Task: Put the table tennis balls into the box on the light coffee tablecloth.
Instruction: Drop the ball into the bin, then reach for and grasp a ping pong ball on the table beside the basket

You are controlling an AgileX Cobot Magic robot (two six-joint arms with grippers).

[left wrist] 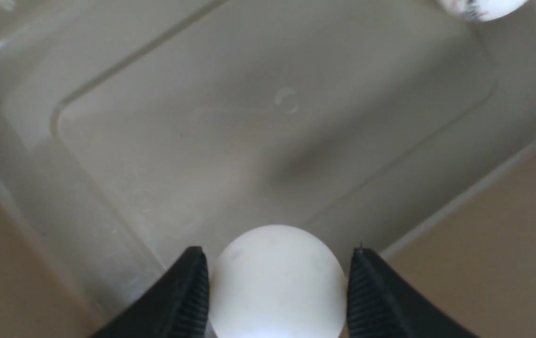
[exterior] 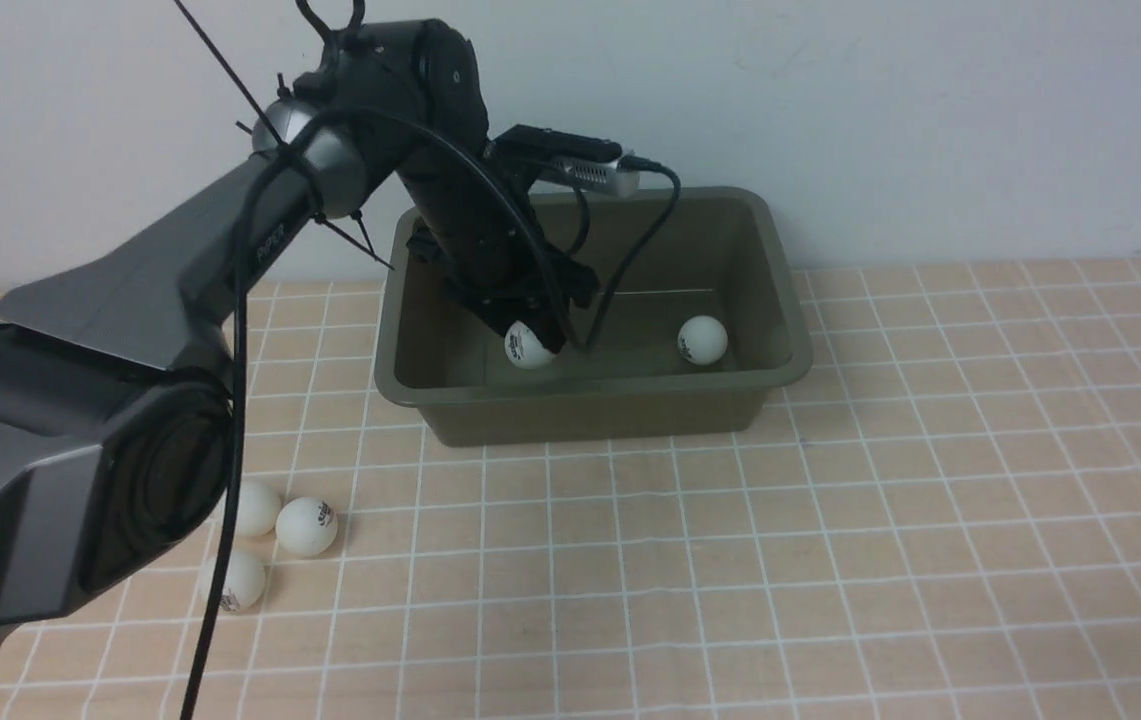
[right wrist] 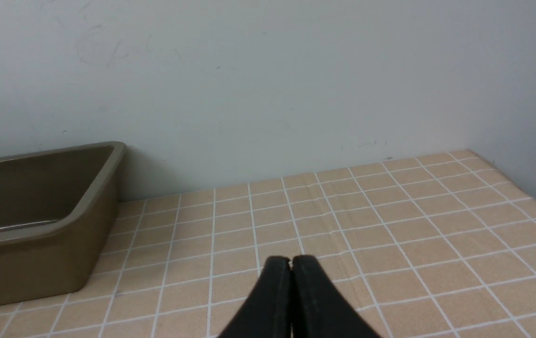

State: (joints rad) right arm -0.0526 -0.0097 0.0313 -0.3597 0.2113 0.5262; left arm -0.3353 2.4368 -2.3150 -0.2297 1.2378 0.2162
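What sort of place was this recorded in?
Probably a robot test bench rather than a home: a checked tablecloth against a bare wall, a robot arm, a box and table tennis balls.

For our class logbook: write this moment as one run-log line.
left gripper: shut on held ball, inside box | right gripper: shut | loose ball: in box | three balls: on tablecloth

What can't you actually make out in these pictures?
- Front view: the left arm covers part of one ball on the cloth.
- Left wrist view: the held ball is cut off by the picture's edge, so whether it touches the floor of the box is unclear.
- Ball logos: too small to read.
- Right arm: outside the front view.
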